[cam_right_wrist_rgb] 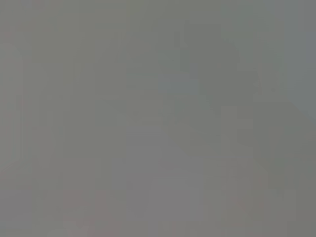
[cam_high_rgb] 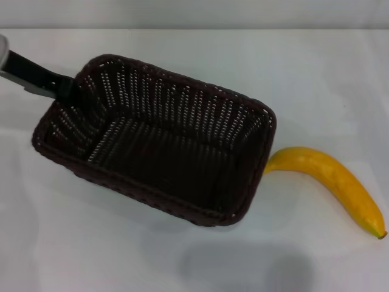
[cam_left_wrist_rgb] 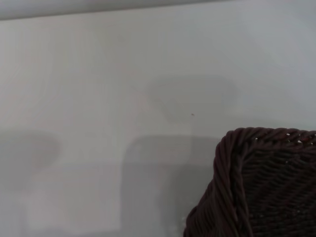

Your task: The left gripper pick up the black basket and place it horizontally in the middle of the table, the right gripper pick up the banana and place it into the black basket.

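The black basket (cam_high_rgb: 164, 143) sits aslant on the white table (cam_high_rgb: 91, 243), its opening up and nothing in it. My left gripper (cam_high_rgb: 65, 89) reaches in from the far left, and its slim black fingers are closed over the middle of the basket's left rim. A corner (cam_left_wrist_rgb: 256, 187) of the basket shows close up in the left wrist view. The banana (cam_high_rgb: 331, 179) lies on the table to the right of the basket, its near end touching or almost touching the basket's right wall. My right gripper is out of view, and the right wrist view shows only plain grey.
A soft shadow (cam_high_rgb: 243, 264) lies on the table in front of the basket. The table's far edge (cam_high_rgb: 194, 29) runs along the top of the head view.
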Controlling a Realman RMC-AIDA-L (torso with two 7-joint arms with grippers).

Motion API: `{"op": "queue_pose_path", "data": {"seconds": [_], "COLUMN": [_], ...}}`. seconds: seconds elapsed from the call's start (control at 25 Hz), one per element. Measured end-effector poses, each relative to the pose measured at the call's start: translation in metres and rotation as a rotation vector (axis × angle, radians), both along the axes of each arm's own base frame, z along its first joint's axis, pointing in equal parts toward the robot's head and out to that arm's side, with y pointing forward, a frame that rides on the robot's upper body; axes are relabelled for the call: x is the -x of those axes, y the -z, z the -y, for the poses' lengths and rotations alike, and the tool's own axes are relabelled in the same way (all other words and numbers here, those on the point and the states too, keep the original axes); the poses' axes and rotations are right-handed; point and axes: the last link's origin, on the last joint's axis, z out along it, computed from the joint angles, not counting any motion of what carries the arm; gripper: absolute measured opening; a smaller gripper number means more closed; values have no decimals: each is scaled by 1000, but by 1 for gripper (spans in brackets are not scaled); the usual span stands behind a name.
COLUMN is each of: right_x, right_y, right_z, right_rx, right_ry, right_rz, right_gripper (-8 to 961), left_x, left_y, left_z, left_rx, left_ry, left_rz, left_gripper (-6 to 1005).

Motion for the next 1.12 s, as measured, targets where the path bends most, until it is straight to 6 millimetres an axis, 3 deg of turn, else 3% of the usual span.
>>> {"op": "queue_pose_path", "data": {"seconds": [0.36, 0.52, 0.8, 1.0, 1.12], "right_x": [0, 0, 2, 4, 3], "right_y": [-1, -3, -9, -12, -12], "right_z": [-1, -2, -5, -8, -11], "right_rx": [-1, -4, -20, -21, -10], "right_ry": [2, 1, -8, -7, 7], "right_rz": [1, 11, 28, 41, 52], "right_gripper": [857, 857, 858, 858, 858], "left_x": [30, 44, 61, 68, 60], "left_y": [-43, -49, -32, -22, -14], "left_z": [18, 31, 42, 30, 22], "left_rx": [-179, -223, -265, -340, -316], "left_ry": [-137, -187, -314, -382, -384], "left_rz": [323, 408, 451, 414, 394], "left_gripper": [150, 154, 162, 167, 170]}}
